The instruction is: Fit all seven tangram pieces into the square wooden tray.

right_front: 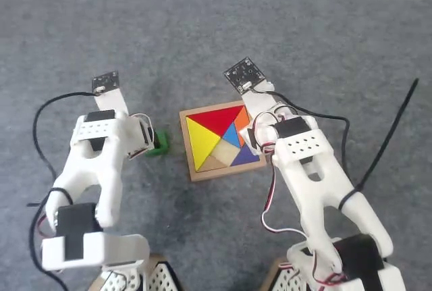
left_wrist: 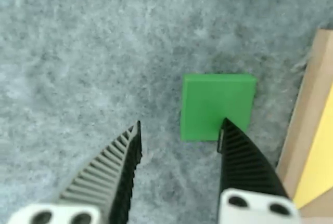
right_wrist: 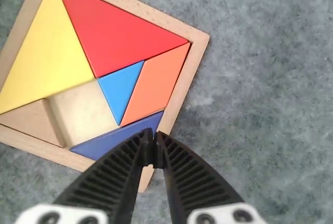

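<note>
L hand (left_wrist: 181, 125) hanging wide open over green square (left_wrist: 218, 104) on tabletop (left_wrist: 78, 52) beside tray (right_wrist: 189, 68); R hand (right_wrist: 155, 133) sitting closed, tips over blue piece (right_wrist: 114, 138) at tray edge

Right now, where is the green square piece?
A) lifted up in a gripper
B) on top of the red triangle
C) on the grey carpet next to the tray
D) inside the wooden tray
C: the green square lies flat on the grey carpet, outside the wooden tray, in front of the open left gripper.

Beside green square (left_wrist: 218, 104): tray wall (left_wrist: 311, 109) one side, open carpet (left_wrist: 78, 52) other.
</note>
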Tool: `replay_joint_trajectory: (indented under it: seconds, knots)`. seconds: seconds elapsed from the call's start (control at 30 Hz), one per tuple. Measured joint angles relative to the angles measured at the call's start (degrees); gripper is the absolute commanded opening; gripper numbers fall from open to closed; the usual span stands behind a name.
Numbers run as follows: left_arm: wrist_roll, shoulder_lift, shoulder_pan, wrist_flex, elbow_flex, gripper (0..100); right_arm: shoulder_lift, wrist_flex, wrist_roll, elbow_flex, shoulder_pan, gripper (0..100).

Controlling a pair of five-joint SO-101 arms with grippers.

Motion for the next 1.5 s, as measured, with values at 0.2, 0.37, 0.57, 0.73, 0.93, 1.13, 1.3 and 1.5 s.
replay_joint_trajectory:
  seconds: [0.2,0.37,0.57,0.73,0.93,1.13,1.3,1.5]
  knots:
    - [-0.1,-1.9,1.9,2.4,-0.9,22,0.0,0.0,0.0,0.0,0.0,0.9]
    - [2.9,-5.5,4.8,2.4,-1.2,27,0.0,0.0,0.0,0.0,0.0,0.9]
    - [5.5,1.7,4.9,4.0,-7.4,28,0.0,0.0,0.0,0.0,0.0,0.9]
    - [6.4,11.7,3.6,7.4,-13.9,28,0.0,0.0,0.0,0.0,0.0,0.9]
    - [8.4,13.7,3.2,8.4,-15.6,28,0.0,0.0,0.0,0.0,0.0,0.9]
    - [8.4,15.2,3.2,8.4,-15.7,28,0.0,0.0,0.0,0.0,0.0,0.9]
    - [8.4,19.5,3.2,10.6,-20.3,28,0.0,0.0,0.0,0.0,0.0,0.9]
    - [8.4,22.4,3.2,13.4,-24.0,25,0.0,0.0,0.0,0.0,0.0,0.9]
